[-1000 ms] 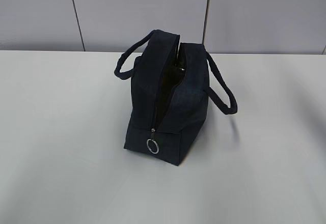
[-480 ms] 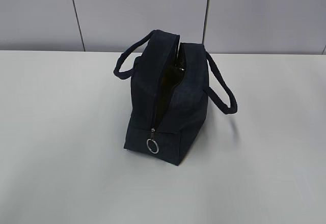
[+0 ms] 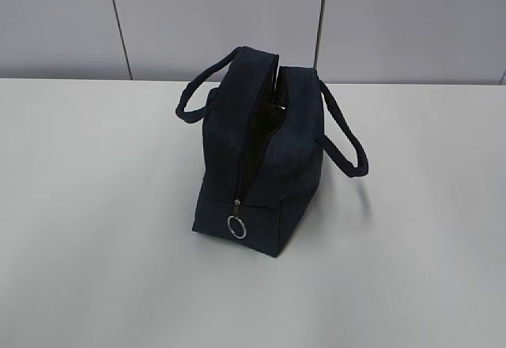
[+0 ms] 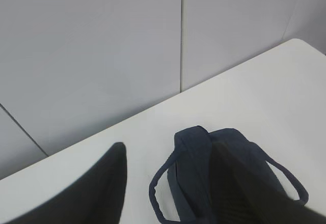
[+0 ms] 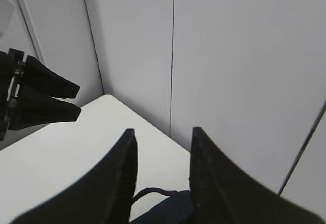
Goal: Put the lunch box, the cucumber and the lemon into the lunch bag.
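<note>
Exterior view showed the lunch bag (image 3: 261, 158) standing upright on the white table (image 3: 95, 269), about midway across it and nearer the far edge than the near one. Its zipper was open along the top, leaving a dark slit between the two fabric sides, and something dark and glossy showed just inside the far end of the opening; what it was could not be told. The metal ring pull (image 3: 236, 227) hung low on the near end panel. One loop handle (image 3: 190, 99) drooped toward the left side of the table, the other handle (image 3: 348, 146) toward the right. Neither arm appeared in this view, and the lunch box, cucumber and lemon could not be seen anywhere on the table.

From the left wrist view, the left gripper (image 4: 173, 183) was above the table with its two dark fingers (image 4: 97, 188) standing apart and nothing between them; the bag lay below, partly covered by the right-hand finger, with both handles spread out to its sides.

From the right wrist view, the right gripper (image 5: 163, 178) was also raised, facing the grey wall panels (image 5: 239, 71) behind the far edge. Its fingers stood apart with only empty space between them, and one bag handle lay far below the gap. The other arm's gripper showed at the left edge.
</note>
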You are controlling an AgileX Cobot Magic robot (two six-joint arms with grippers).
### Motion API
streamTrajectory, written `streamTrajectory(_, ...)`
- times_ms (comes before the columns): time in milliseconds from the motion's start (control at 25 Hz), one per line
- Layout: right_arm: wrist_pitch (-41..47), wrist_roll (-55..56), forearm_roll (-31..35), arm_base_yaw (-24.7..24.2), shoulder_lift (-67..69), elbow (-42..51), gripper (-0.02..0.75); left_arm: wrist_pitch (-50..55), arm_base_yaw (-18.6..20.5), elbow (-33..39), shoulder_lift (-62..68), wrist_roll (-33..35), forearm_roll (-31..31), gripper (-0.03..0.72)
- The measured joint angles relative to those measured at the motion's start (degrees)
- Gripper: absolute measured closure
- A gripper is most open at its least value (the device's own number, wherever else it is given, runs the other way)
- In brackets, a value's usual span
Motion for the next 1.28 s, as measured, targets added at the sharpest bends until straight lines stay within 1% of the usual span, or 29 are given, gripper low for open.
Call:
streamTrajectory(120,0.0,0.0,-0.2,0.0,-4.6,0.0,0.475,0.0,0.0,0.0,-2.1,0.0,0.3,0.325)
streamTrajectory(240,-0.1,-0.1,-1.5,0.0,-9.6,2.6,0.481,0.0,0.0,0.0,-4.4,0.0,0.4,0.325)
streamTrajectory(360,-1.0,-0.1,-3.3,0.0,-16.0,8.8,0.500,0.2,0.0,0.3,-6.8,0.0,0.4,0.325)
streamTrajectory(440,-2.6,-0.3,-4.3,0.0,-21.2,14.7,0.505,-0.2,0.0,2.7,-9.0,0.0,0.4,0.326)
streamTrajectory(520,-5.1,-0.7,-5.2,0.0,-26.4,22.6,0.506,-1.3,0.0,6.3,-11.4,0.0,0.4,0.326)
streamTrajectory(800,-16.4,-2.1,-5.6,0.0,-45.6,51.5,0.507,-7.2,0.0,23.3,-20.7,0.4,0.0,0.326)
streamTrajectory(960,-19.7,-2.3,-6.0,0.0,-52.9,66.6,0.507,-9.2,0.0,31.6,-25.1,1.3,-0.6,0.326)
streamTrajectory(1160,-20.1,-2.3,-5.6,0.0,-56.7,77.2,0.507,-12.7,0.0,40.8,-30.9,2.8,-0.9,0.326)
streamTrajectory(1280,-20.1,-2.4,-2.6,0.0,-56.8,80.9,0.507,-14.4,0.0,45.2,-34.3,3.2,-1.2,0.326)
